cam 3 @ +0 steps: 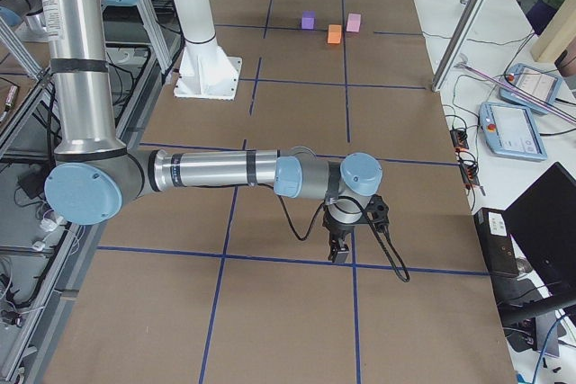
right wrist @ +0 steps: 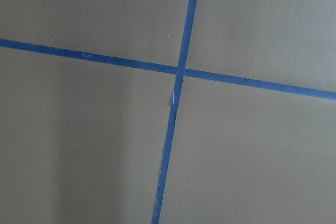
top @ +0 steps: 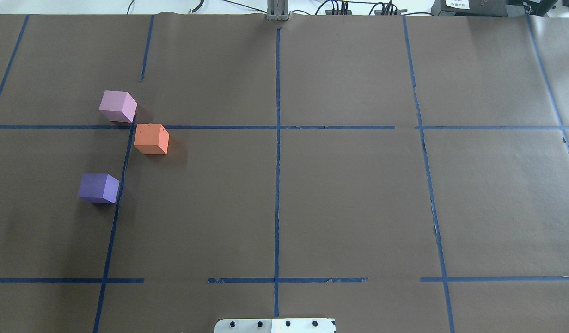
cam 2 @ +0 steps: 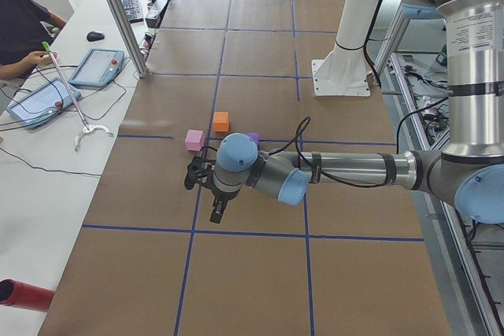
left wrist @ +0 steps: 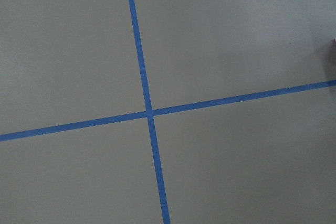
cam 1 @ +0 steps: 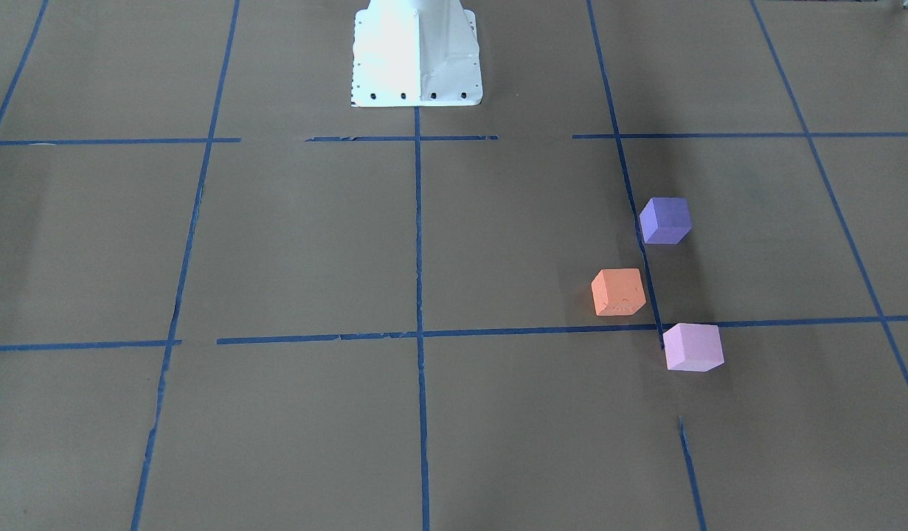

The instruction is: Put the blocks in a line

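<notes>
Orange block [top: 151,138], violet block [top: 99,188] and pink block [top: 118,106] sit apart in a crooked row on the left side of the bench [top: 358,194]. None is held; whether the left fingers [cam 2: 216,212] and right fingers [cam 3: 339,254] are open cannot be told. The first reach looks pending, likely to bring orange into line.

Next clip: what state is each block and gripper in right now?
orange block: lying free on the table, offset from the other two.
blue-violet block: lying free, apart from the others.
pale pink-lilac block: lying free, close to orange, not touching.
left gripper: raised above the table, holding no block; jaws cannot tell.
right gripper: raised, far from blocks; jaws cannot tell.
</notes>
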Controlling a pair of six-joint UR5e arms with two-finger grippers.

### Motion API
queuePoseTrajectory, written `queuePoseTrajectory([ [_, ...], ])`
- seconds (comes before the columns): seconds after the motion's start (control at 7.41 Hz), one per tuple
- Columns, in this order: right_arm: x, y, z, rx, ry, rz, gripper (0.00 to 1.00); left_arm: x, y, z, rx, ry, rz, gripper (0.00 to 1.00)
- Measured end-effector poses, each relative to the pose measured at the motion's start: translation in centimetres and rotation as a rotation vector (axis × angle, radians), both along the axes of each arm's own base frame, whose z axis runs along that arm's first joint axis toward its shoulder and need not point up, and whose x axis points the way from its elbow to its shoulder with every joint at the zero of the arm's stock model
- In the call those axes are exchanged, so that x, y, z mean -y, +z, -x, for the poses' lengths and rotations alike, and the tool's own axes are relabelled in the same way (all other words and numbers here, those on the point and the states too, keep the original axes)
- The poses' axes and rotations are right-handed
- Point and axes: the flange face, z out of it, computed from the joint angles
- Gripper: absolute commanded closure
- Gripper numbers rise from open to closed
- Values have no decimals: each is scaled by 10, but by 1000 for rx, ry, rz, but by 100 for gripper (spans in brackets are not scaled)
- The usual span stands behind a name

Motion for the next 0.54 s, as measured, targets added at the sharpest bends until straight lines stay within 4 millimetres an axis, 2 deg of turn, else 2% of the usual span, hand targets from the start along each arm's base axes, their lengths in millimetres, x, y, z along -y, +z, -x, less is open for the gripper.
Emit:
queuePoseTrajectory([
  [0.54,0,0,0,0,0,0,0,1,1,-1,5,0,4,0],
])
